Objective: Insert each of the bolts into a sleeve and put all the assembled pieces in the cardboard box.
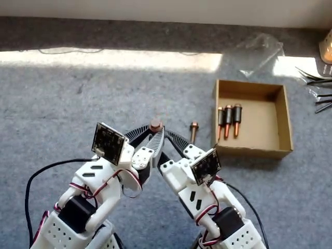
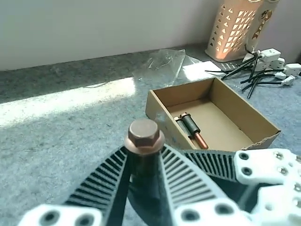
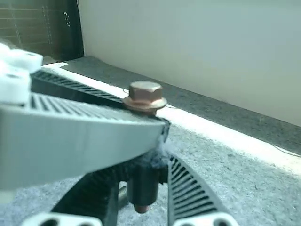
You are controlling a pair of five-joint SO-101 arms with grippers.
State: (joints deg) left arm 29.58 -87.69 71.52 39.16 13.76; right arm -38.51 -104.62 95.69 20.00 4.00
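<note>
Off to the left of the cardboard box (image 1: 251, 151) in the high view, both arms meet over the grey carpet (image 1: 78, 104). The left gripper (image 2: 143, 157) pinches the shank right under the head of the bolt (image 2: 143, 134) standing upright in the dark sleeve, while the right gripper (image 3: 143, 190) squeezes that sleeve lower down. Between them and the box lies a loose bolt (image 1: 194, 130), and inside the box rest three assembled pieces (image 1: 228, 120).
</note>
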